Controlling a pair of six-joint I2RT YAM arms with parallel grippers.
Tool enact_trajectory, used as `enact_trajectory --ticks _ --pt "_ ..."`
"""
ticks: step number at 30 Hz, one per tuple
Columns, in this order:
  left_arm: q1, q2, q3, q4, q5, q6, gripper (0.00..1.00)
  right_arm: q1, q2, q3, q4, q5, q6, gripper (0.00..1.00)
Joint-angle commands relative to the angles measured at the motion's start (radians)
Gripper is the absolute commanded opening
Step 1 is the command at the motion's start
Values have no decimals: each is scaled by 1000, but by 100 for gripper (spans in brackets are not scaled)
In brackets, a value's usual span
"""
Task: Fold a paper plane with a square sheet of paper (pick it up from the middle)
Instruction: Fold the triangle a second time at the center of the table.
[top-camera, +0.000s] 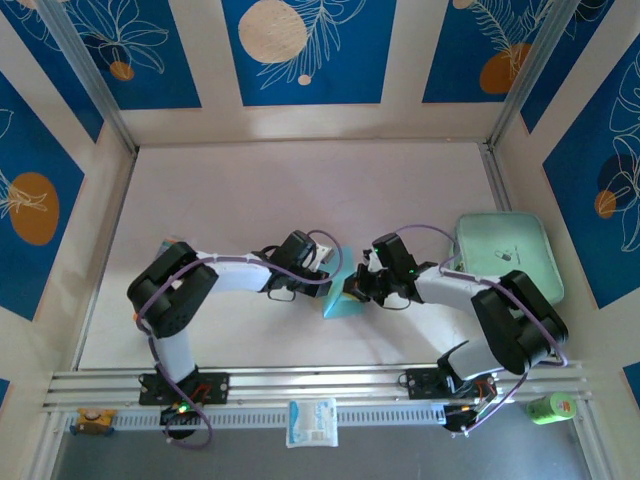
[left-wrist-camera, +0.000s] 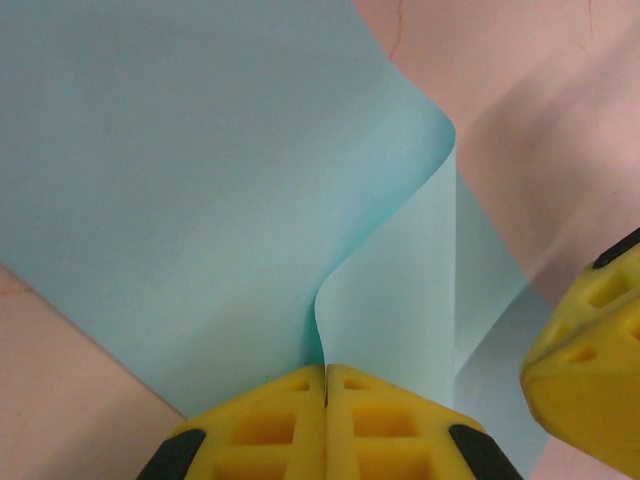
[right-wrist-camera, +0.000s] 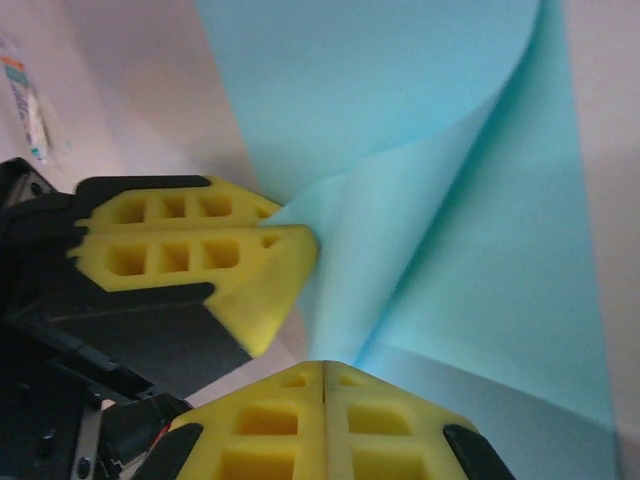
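The square sheet of paper (top-camera: 338, 297) is light blue and sits between the two arms at the table's middle front. It is lifted and curled over itself (left-wrist-camera: 200, 200), a bent sheet with one soft fold (right-wrist-camera: 470, 230); the paper plane is out of view. My left gripper (top-camera: 325, 270) is shut, and the paper's curled edge runs down into the seam between its yellow fingers (left-wrist-camera: 326, 372). My right gripper (top-camera: 354, 288) is shut at the sheet's right edge, with the paper meeting its fingertips (right-wrist-camera: 325, 366). The two grippers' tips stand close together, the left one's fingers (right-wrist-camera: 200, 245) pinching the fold.
A mint-green tray (top-camera: 520, 285) lies at the right, beside the right arm. A small white packet (top-camera: 312, 421) rests on the front rail, and a green object (top-camera: 551, 407) sits at the front right. Walls close in the table's back and both sides.
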Motion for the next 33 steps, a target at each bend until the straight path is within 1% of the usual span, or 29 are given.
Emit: enact_trajectory --ticks 1,12,18,24,28,31,33 --pt "9 26 4 -12 19 3 2 10 43 37 61 -40 31 0" --pt "9 27 9 -16 23 4 2 7 134 58 106 -43 41 0" --pt "8 31 13 -20 27 8 2 -7 161 20 112 -23 39 0" --pt "9 35 18 -27 27 11 2 -10 160 -42 122 3 55 0" --pt "9 41 24 -32 30 11 2 -12 164 -53 137 -6 62 0" --pt "9 41 26 -38 30 11 2 -22 125 -37 129 -18 62 1" --pt "9 39 27 -44 27 12 2 -32 87 -5 88 -15 43 1"
